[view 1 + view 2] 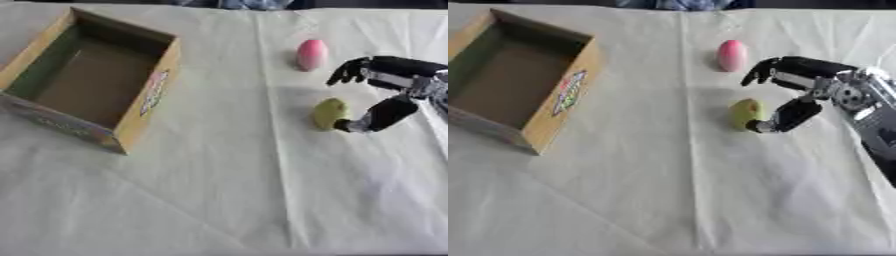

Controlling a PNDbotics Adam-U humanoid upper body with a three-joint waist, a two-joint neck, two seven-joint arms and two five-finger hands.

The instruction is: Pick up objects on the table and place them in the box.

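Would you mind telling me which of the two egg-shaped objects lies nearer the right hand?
The yellow-green one: the right hand has its thumb beside it, while the pink one lies farther up the table.

the right hand (802, 95) hangs spread beside a yellow-green fruit (745, 113) (thumb tip touching it), a pink egg (731, 55) behind, the cardboard box (566, 92) far left on the white cloth (667, 190).

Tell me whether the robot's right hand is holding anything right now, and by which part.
Nothing is held yet. The right hand is open beside the yellow-green object, thumb tip near its lower right side, fingers curved above it, not closed.
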